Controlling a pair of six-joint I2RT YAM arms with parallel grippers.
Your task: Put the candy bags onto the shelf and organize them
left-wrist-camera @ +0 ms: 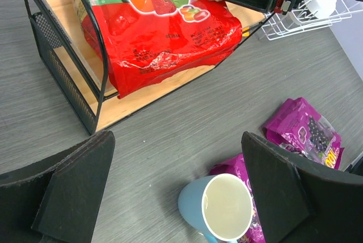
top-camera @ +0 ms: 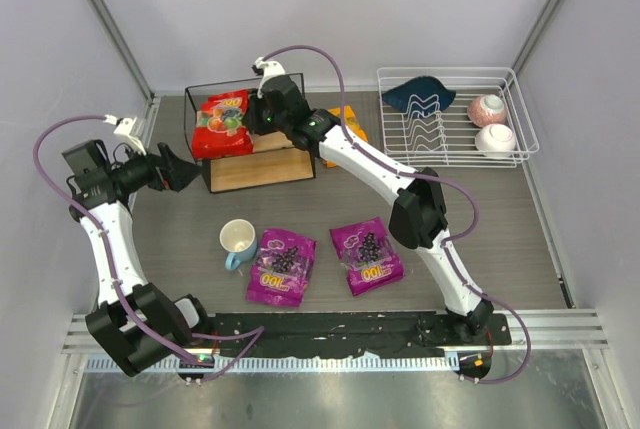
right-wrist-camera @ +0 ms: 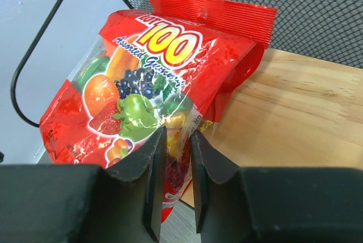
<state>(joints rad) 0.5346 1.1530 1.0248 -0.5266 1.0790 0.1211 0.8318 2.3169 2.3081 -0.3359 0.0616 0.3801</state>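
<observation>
Overhead, shelf (top-camera: 262,171): wooden boards in a black wire frame, at the back of the table.
Overhead, red bag (top-camera: 222,124): lies on the left part of the shelf; which tier cannot be told from here.
Overhead, right gripper (top-camera: 258,117): over the shelf, right up against the red bag's right edge.
Overhead, orange bag (top-camera: 347,129): on the table just right of the shelf, mostly hidden by the right arm.
Overhead, purple bag by the mug (top-camera: 282,267): flat on the table in front of the shelf, well apart from it. The second purple bag (top-camera: 367,255) lies beside it, further right.
Overhead, mug (top-camera: 238,240): upright in front of the shelf, just beside the nearer purple bag.
Overhead, left gripper (top-camera: 190,173): just left of the shelf, pointing toward it.
Overhead, dish rack (top-camera: 460,159): well right of the shelf; it holds a blue cloth (top-camera: 418,95) and two bowls (top-camera: 487,109).
Left wrist, left gripper (left-wrist-camera: 177,163): jaws spread wide, holding nothing. The red bag (left-wrist-camera: 164,39) lies beyond the fingers, apart from them.
Left wrist, shelf (left-wrist-camera: 85,104): the red bag rests on its wooden board inside the wire frame.
Left wrist, mug (left-wrist-camera: 224,209): on the near side of the shelf, partly covering one purple bag.
Right wrist, right gripper (right-wrist-camera: 178,138): jaws drawn nearly together, opening slightly at the near edge of the red bag (right-wrist-camera: 144,79), not gripping it.
Right wrist, red bag: tilted up off the board, its fruit picture and "100" facing the camera, its far end by the shelf's mesh wall.
Right wrist, shelf (right-wrist-camera: 295,107): bare board to the right of the bag.
</observation>
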